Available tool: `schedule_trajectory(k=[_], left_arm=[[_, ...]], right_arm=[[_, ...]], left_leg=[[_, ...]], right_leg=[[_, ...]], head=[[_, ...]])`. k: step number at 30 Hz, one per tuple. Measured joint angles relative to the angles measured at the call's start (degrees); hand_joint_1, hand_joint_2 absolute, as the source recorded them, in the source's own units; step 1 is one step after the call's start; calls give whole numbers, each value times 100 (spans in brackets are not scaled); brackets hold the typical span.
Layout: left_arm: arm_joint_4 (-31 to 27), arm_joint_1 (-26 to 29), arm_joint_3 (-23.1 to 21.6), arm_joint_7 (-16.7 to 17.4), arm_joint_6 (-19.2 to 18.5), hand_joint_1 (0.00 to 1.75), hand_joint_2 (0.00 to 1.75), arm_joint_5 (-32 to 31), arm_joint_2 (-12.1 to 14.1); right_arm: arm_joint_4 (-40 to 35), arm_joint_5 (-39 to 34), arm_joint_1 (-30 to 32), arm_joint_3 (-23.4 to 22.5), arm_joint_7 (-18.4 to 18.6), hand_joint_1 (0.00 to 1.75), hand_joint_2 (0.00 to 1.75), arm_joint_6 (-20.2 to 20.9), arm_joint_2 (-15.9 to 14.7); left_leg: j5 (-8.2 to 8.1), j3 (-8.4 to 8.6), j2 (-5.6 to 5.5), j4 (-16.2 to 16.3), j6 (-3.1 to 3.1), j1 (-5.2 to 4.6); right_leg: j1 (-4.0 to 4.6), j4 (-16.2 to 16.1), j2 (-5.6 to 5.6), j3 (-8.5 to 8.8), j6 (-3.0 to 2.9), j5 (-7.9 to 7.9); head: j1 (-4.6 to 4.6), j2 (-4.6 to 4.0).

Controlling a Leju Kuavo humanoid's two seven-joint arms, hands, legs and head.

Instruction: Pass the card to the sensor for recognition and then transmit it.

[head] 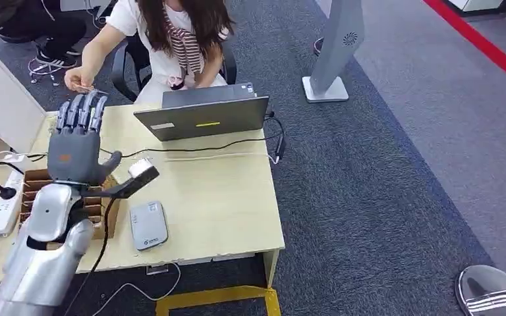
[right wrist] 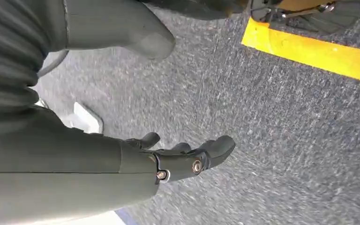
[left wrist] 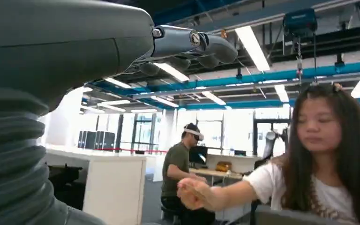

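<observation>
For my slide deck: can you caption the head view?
Left hand raised open over the desk toward a seated person's hand, above the card reader.

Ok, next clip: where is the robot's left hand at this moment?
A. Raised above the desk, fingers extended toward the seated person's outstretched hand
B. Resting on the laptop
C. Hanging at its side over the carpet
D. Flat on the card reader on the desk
A: the head view shows the left hand raised above the desk with fingers extended toward the person's hand, apart from the card reader and the laptop.
</observation>
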Motion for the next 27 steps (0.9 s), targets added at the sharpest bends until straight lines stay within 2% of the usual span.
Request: schedule_trajectory(k=[6, 10, 12, 17, 27], left_arm=[[-1334, 1367, 0, -2, -308, 0, 175, 134, 673], [-1781, 1796, 0, 13, -459, 0, 175, 179, 903], [-1941, 1980, 0, 156, -599, 0, 175, 182, 980], [-1921, 2176, 35, 481, -940, 0, 175, 269, 1109], [-1234, 2152, 558, 667, -993, 0, 175, 302, 1010]], right_arm=[[0, -92, 57, -188, 2, 0, 175, 11, 24], [0, -99, 57, -265, -9, 0, 175, 11, 39], [0, -112, 59, -298, -17, 0, 175, 11, 44], [-2, -63, 61, -348, 0, 0, 175, 11, 48], [-2, 96, 50, -407, 20, 0, 175, 55, 53]], left_leg=[[0, -8, -8, -1, 0, 1], [0, -11, -14, -1, 0, 1], [0, -9, -12, 0, 0, 0], [1, -11, -19, 1, 1, 0], [2, -9, -18, 1, 0, 1]], right_leg=[[1, 0, -6, -10, 0, -9], [0, 0, -13, -7, 1, -8], [0, -1, -12, -7, 1, -8], [0, -1, -21, -6, 1, -7], [1, -1, -19, -7, 0, -6]], head=[[-4, 0], [-2, 0], [-2, 0], [-2, 0], [-2, 0]])
